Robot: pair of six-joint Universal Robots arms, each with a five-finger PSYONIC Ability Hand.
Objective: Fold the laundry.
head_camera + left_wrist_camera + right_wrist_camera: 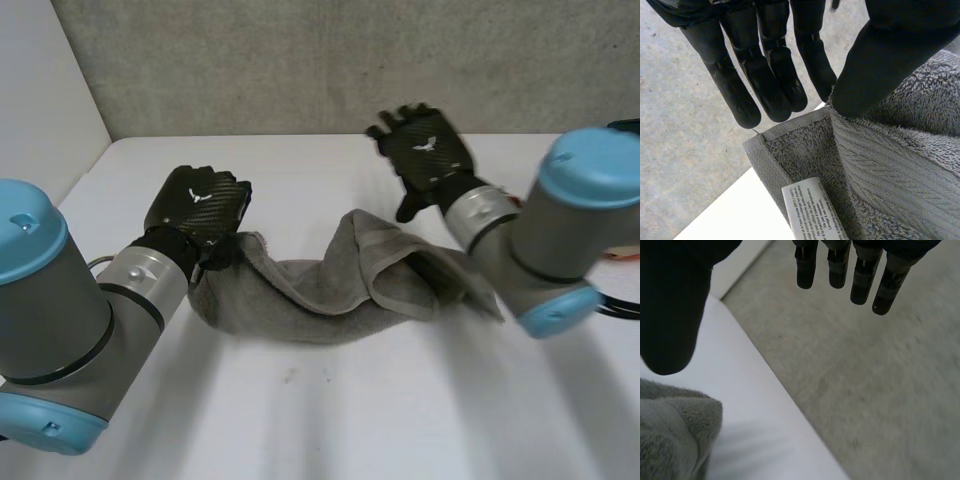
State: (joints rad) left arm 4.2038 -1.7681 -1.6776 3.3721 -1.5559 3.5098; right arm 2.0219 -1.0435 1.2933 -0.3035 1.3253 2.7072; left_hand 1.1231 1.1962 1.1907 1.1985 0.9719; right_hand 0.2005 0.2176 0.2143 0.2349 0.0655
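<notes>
left hand point(765, 75) pinches grey towel point(900, 160); rumpled; white tag point(812, 210) showing

A grey terry towel point(320, 285) lies bunched into a long, rumpled roll across the middle of the table point(400, 420). It runs from left to right and sits nearer the far edge than the near one. Its right part is folded over itself in a thick flap. Its left end is raised off the table, showing a hemmed corner with a white printed label point(812, 210) just inside the hem.
</notes>
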